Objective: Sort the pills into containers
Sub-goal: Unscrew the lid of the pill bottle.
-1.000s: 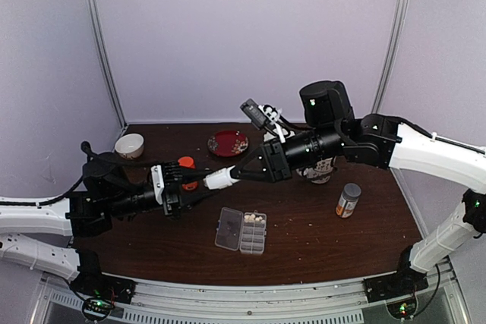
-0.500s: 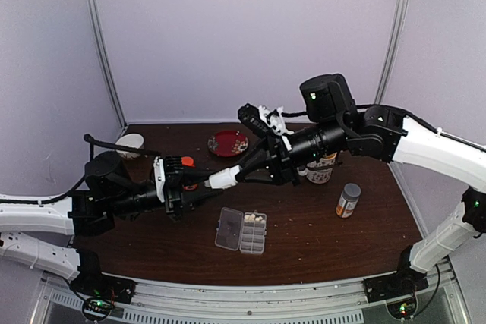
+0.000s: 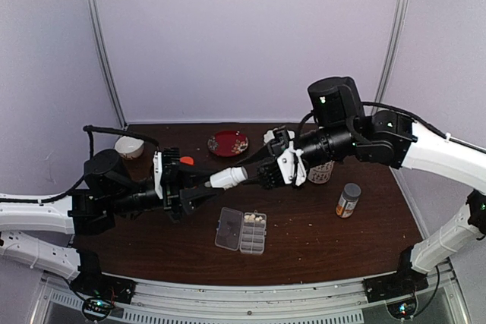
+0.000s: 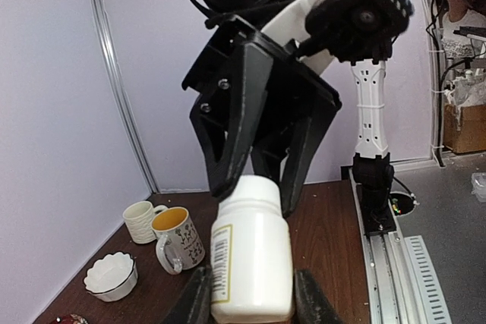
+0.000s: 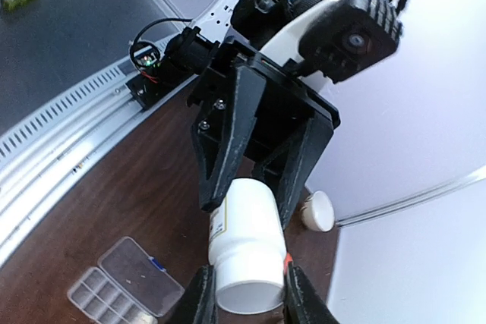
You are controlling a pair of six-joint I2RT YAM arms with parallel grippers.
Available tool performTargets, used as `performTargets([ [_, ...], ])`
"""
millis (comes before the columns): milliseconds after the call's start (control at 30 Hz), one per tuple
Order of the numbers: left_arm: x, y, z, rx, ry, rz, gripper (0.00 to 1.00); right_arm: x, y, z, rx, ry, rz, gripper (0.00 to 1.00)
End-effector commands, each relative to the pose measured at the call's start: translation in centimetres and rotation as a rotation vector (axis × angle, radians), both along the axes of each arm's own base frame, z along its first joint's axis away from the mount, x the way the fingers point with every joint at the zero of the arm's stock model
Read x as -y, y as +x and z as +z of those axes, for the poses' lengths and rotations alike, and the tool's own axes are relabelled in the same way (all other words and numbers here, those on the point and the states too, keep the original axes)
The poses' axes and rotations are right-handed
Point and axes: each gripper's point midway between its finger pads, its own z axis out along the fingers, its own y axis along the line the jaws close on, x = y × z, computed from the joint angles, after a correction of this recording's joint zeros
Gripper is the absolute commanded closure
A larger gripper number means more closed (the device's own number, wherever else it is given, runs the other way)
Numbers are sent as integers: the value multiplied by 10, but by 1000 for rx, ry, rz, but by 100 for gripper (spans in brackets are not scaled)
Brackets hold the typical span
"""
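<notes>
Bottle status: the white bottle (image 3: 228,179) hangs roughly level in mid-air over the table (image 3: 326,244), held at both ends. Body end: the left gripper (image 3: 205,187) pinches it, fingers (image 4: 196,303) pressed against either side of the barcode label. Cap end: the right gripper (image 3: 255,175) clamps it, fingers (image 5: 200,300) tight on the rim (no gap visible at either grip).

Below, nearer the arm bases, the pill box (image 3: 241,231) rests flat on the table with its clear lid folded open to the left. The pills (image 3: 255,220) lie in the cells of its right half, mostly the far ones; count too small to tell.

Other items on the table:
- red plate (image 3: 228,143), far centre
- white bowl (image 3: 129,146), far left
- grey-capped bottle (image 3: 348,199), upright at right, well apart from the pill box
- two mugs (image 4: 175,239), side by side, seen left of the white bottle in the left wrist view
</notes>
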Motion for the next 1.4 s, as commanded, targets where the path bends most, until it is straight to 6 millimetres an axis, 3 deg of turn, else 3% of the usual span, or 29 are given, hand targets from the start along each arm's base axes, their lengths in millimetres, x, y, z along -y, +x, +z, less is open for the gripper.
performTargets([
  [0,-8,-2,40,14,-122,2,85,0,7,4,458,47,25,96],
  [133,-7,-4,40,11,-119,-8,85,0,8,12,709,95,38,96],
  [233,-6,-5,40,11,-114,-19,85,1,11,7,876,53,58,96],
  [333,-5,-7,39,11,-111,-29,85,2,13,11,1002,63,57,87],
  [400,-6,-7,39,13,-113,-30,85,3,7,21,999,104,50,56],
  [433,-6,-7,38,13,-113,-29,85,4,1,27,970,129,54,33],
  [500,-6,-7,37,11,-110,-29,85,7,-11,46,853,222,46,10],
  [533,-6,-7,36,13,-107,-28,85,11,-16,53,798,257,42,2],
  [567,-7,-7,36,18,-105,-27,85,15,-20,59,740,286,34,1],
  [767,-12,-8,34,34,-110,-12,85,39,-42,82,120,405,-53,0],
  [833,-13,-8,33,39,-99,-8,85,45,-40,80,-120,410,-125,0],
  [867,-13,-8,32,44,-95,-6,85,49,-35,92,-272,466,-181,0],
  [933,-13,-7,31,48,-87,0,85,52,-26,97,-578,483,-278,0],
  [1000,-14,-5,31,50,-85,7,85,49,-35,90,-746,404,-274,0],
  [1300,-14,-5,29,78,-75,18,85,34,-36,74,-1650,229,-439,0],
  [1367,-15,-5,28,89,-71,22,85,28,-41,70,-1720,147,-460,0],
])
